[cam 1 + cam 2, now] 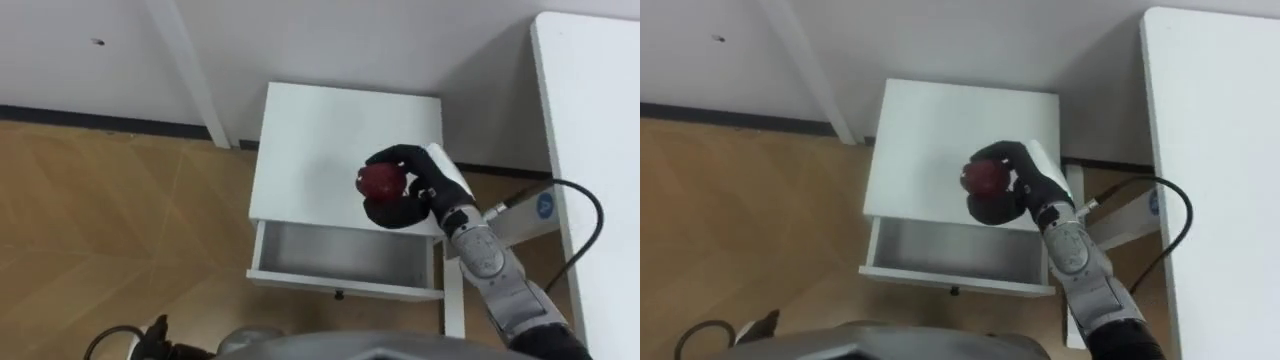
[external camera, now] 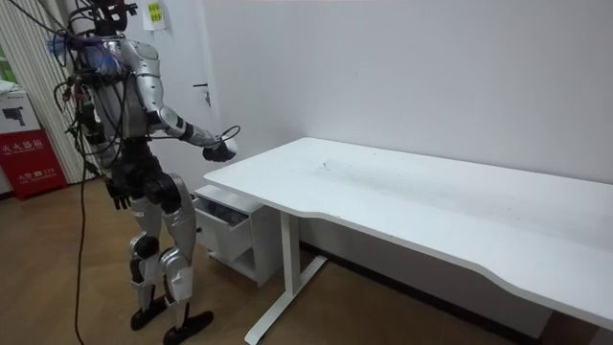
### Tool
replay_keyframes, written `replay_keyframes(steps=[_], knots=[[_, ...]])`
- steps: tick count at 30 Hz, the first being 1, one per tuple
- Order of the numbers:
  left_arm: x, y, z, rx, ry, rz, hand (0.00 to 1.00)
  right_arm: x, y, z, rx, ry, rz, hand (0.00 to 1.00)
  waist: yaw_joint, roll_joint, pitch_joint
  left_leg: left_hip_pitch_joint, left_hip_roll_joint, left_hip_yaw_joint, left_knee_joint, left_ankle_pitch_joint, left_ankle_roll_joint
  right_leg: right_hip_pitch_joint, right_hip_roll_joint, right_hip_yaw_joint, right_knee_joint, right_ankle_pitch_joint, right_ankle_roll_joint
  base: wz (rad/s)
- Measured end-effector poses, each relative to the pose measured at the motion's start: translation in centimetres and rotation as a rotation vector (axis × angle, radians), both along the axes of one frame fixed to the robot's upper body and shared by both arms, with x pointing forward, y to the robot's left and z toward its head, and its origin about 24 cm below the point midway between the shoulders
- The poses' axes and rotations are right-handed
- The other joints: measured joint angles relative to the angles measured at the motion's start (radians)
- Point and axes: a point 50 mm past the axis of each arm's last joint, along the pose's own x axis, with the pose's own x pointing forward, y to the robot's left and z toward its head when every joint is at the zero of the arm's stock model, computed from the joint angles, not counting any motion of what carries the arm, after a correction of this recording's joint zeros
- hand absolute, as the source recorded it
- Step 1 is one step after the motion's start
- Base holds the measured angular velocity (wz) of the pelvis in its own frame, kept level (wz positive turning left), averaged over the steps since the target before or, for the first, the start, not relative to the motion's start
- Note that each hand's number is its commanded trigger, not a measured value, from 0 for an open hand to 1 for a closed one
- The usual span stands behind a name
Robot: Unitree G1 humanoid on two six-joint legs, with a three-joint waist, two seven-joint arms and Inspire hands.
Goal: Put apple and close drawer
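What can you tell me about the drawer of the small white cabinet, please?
The drawer stands pulled out of the small white cabinet, toward the robot, and sits level. Its front and sides are white, with a small dark knob mid-front. The inside looks smooth and grey, with nothing visible in it. Nothing touches it: the right hand, curled round the dark red apple, is above the cabinet's front edge, just behind the opening.

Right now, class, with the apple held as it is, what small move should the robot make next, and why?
Probably draw the right hand back toward the robot and lower it over the open drawer. Its fingers are curled round the red apple, which appears above the top of the white cabinet, just behind the drawer, so releasing now would likely miss it.
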Motion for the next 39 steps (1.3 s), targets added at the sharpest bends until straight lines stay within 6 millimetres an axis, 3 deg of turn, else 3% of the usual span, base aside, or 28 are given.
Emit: replay_keyframes(steps=[2, 5, 13, 15, 16, 17, 18, 19, 20, 21, 22, 23, 24, 25, 28, 30, 39], knots=[[-0.1, 0.0, 0.0, -0.007, 0.006, -0.007, 0.0, 0.1, 0.1, 0.2, -0.015, -0.005, 0.023, 1.0, 0.0, -0.008, -0.0025, -0.005, 0.0, -0.024, 0.0, 0.0, 0.0, 0.001, 0.001, -0.004, 0.001, 0.0, 0.0, 0.25], [-0.2, 0.0, 0.0, -0.008, 0.01, -0.008, 0.0, 0.0, 0.2, 0.0, -0.021, 0.016, 0.034, 1.0, 0.001, -0.017, 0.0024, -0.006, -0.001, -0.044, 0.0, 0.0, 0.0, 0.0, 0.002, 0.001, 0.001, 0.0, 0.0, 0.16], [0.2, 0.2, 0.1, 0.005, 0.011, -0.025, 0.0, -1.2, -0.4, -1.7, -0.041, 0.107, 0.009, 1.0, 0.001, -0.034, 0.0055, -0.006, -0.002, -0.061, -0.002, 0.0, 0.0, -0.003, 0.001, 0.0, 0.005, 0.0, 0.0, -0.02], [0.5, 0.2, 0.1, 0.006, 0.006, -0.028, 0.0, -1.4, -0.5, -2.1, -0.047, 0.127, 0.007, 1.0, 0.0, -0.032, 0.0073, 0.001, 0.0, -0.093, -0.003, 0.0, 0.0, -0.021, 0.003, -0.005, 0.035, -0.009, -0.002, -0.18], [0.8, 0.3, 0.2, 0.012, -0.003, -0.033, 0.0, -1.6, -0.5, -2.3, -0.047, 0.137, 0.009, 1.0, 0.003, -0.03, 0.0097, 0.007, 0.004, -0.155, -0.006, 0.0, 0.0, -0.048, 0.024, 0.007, 0.03, -0.03, -0.013, -0.53], [0.8, 0.8, 0.3, 0.028, -0.009, -0.031, 0.0, -1.4, 0.0, -2.1, -0.043, 0.126, 0.024, 1.0, 0.007, -0.041, 0.0092, 0.0, 0.007, -0.185, 0.0, -0.001, -0.003, -0.083, 0.061, 0.028, -0.059, 0.011, -0.055, -0.53], [0.6, 0.9, 0.3, 0.029, -0.003, -0.029, 0.0, -1.3, 0.1, -1.9, -0.044, 0.117, 0.034, 1.0, 0.002, -0.043, 0.0134, -0.007, 0.009, -0.186, 0.009, -0.006, -0.01, -0.095, 0.072, 0.025, -0.072, 0.069, -0.073, -0.17], [0.5, 0.6, 0.2, 0.019, 0.002, -0.031, 0.0, -1.3, 0.1, -1.9, -0.047, 0.118, 0.033, 1.0, -0.034, -0.036, 0.0104, -0.03, 0.017, -0.155, 0.053, -0.011, -0.053, -0.082, 0.064, 0.006, -0.056, 0.087, -0.081, 0.33], [0.7, 0.4, 0.2, 0.011, -0.007, -0.034, 0.0, -1.5, 0.1, -2.2, -0.051, 0.131, 0.032, 1.0, -0.054, -0.04, 0.0113, -0.055, 0.019, -0.102, 0.05, -0.018, -0.08, -0.072, 0.047, 0.047, -0.052, 0.087, -0.08, 0.63], [1.5, 0.5, 0.3, 0.017, -0.03, -0.058, 0.0, -1.5, -0.4, -2.3, -0.062, 0.139, 0.018, 1.0, -0.056, -0.045, 0.0141, -0.097, 0.029, -0.072, -0.008, 0.009, -0.081, -0.071, 0.036, 0.081, -0.05, 0.084, -0.076, 0.54], [1.7, 0.7, 0.4, 0.024, -0.035, -0.07, 0.0, -1.5, -0.6, -2.3, -0.07, 0.141, 0.016, 0.87, -0.054, -0.047, 0.0143, -0.118, 0.041, -0.049, -0.021, 0.068, -0.047, -0.07, 0.032, 0.085, -0.046, 0.076, -0.063, 0.28], [1.5, 1.0, 0.5, 0.034, -0.026, -0.087, 0.0, -1.7, -0.8, -2.5, -0.077, 0.157, 0.022, 0.65, -0.042, -0.051, 0.0114, -0.108, 0.032, -0.02, -0.01, 0.08, -0.044, -0.067, 0.021, 0.077, -0.041, 0.06, -0.039, 0.08], [1.4, 1.0, 0.5, 0.034, -0.02, -0.086, 0.0, -1.8, -0.7, -2.6, -0.075, 0.162, 0.027, 0.22, -0.035, -0.051, 0.0117, -0.101, 0.028, -0.024, -0.009, 0.08, -0.043, -0.062, 0.017, 0.062, -0.039, 0.057, -0.034, 0.0], [1.2, 1.0, 0.4, 0.037, -0.005, -0.1, 0.0, -2.0, -0.7, -2.7, -0.073, 0.173, 0.033, 0.0, -0.026, -0.047, 0.0145, -0.085, 0.023, -0.025, -0.009, 0.08, -0.043, -0.057, 0.014, 0.039, -0.035, 0.056, -0.033, 0.0], [0.6, 0.2, 0.1, 0.021, 0.024, -0.133, 0.0, -1.9, -0.7, -2.7, -0.084, 0.177, 0.05, 0.0, -0.02, -0.036, 0.0127, -0.075, 0.012, -0.025, -0.01, 0.075, -0.036, -0.042, 0.008, 0.028, -0.032, 0.053, -0.029, -0.04], [0.6, -0.2, 0.0, 0.009, 0.027, -0.134, 0.0, -2.0, -0.7, -2.8, -0.092, 0.184, 0.054, 0.0, -0.019, -0.025, 0.0179, -0.076, 0.01, -0.025, -0.011, 0.068, -0.024, -0.044, 0.008, 0.027, -0.031, 0.05, -0.024, -0.03], [0.4, -0.5, -0.1, 0.001, 0.05, -0.145, 0.0, -3.0, -0.8, -3.7, -0.143, 0.241, 0.094, 0.0, -0.011, -0.015, 0.0091, -0.094, 0.003, -0.023, 0.009, 0.059, -0.019, -0.047, 0.005, 0.024, -0.028, 0.049, -0.023, -0.03]])
